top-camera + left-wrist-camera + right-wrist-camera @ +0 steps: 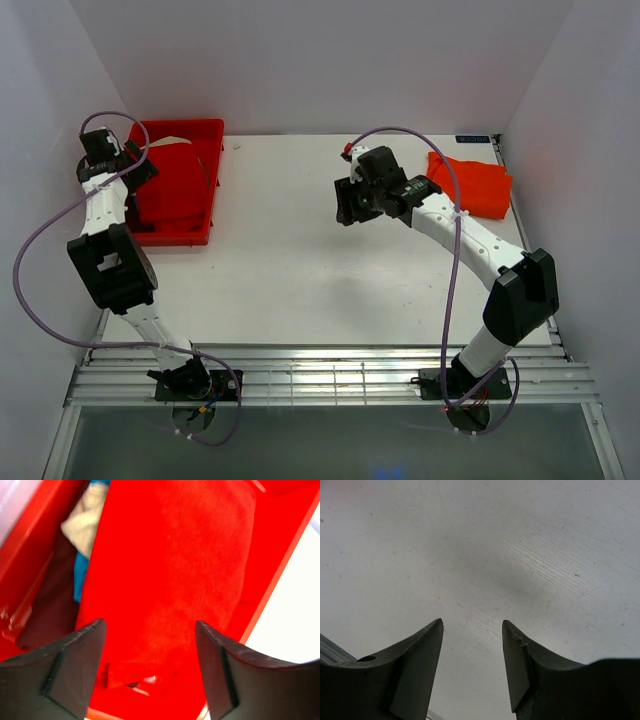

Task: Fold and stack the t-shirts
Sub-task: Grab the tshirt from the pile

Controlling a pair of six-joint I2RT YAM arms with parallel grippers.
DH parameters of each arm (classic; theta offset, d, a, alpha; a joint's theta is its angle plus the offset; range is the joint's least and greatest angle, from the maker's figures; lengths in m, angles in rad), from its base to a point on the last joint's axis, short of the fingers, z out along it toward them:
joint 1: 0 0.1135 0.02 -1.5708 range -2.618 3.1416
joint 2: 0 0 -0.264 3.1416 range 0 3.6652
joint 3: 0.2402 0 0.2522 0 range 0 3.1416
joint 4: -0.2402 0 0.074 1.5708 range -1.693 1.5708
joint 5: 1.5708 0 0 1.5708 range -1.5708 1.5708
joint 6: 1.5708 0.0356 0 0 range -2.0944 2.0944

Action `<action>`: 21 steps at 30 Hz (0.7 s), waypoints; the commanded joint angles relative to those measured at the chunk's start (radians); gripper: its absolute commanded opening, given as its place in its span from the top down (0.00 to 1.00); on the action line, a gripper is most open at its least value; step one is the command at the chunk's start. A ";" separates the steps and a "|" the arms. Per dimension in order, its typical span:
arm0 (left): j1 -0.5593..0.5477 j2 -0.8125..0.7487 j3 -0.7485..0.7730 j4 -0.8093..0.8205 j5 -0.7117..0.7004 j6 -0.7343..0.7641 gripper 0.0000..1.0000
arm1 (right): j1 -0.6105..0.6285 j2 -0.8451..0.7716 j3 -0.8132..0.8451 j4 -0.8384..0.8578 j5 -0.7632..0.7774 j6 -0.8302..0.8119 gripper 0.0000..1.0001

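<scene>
A bright red t-shirt [172, 185] lies on top of the pile in the red plastic tray [200, 128] at the back left. In the left wrist view this red shirt [175, 570] fills the middle, with beige [86, 520], blue [80, 582] and dark red [45, 615] shirts showing beneath its left edge. My left gripper [138, 168] [150, 625] is open and empty just above the red shirt. A folded orange-red t-shirt [475, 185] lies at the back right. My right gripper [348, 205] [472, 622] is open and empty over bare table.
The tray's wall [280, 570] runs along the right of the left wrist view, with white table [295, 630] beyond it. White walls close in the table [300, 270] on three sides. A slatted rail [330, 375] runs along the near edge by the arm bases.
</scene>
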 commanded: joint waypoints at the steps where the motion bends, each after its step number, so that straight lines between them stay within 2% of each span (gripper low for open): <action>1: 0.002 -0.003 -0.005 0.089 0.019 0.019 0.20 | 0.002 -0.007 -0.008 0.065 -0.005 -0.003 0.43; 4: 0.002 0.018 -0.021 0.101 -0.031 0.027 0.27 | 0.002 0.017 0.024 0.029 -0.010 -0.002 0.43; 11: -0.001 0.055 -0.113 0.134 -0.091 0.010 0.34 | 0.002 0.042 0.035 0.008 -0.031 0.023 0.44; 21: -0.012 0.103 -0.165 0.166 -0.172 -0.004 0.37 | 0.002 0.040 0.020 -0.003 -0.036 0.038 0.44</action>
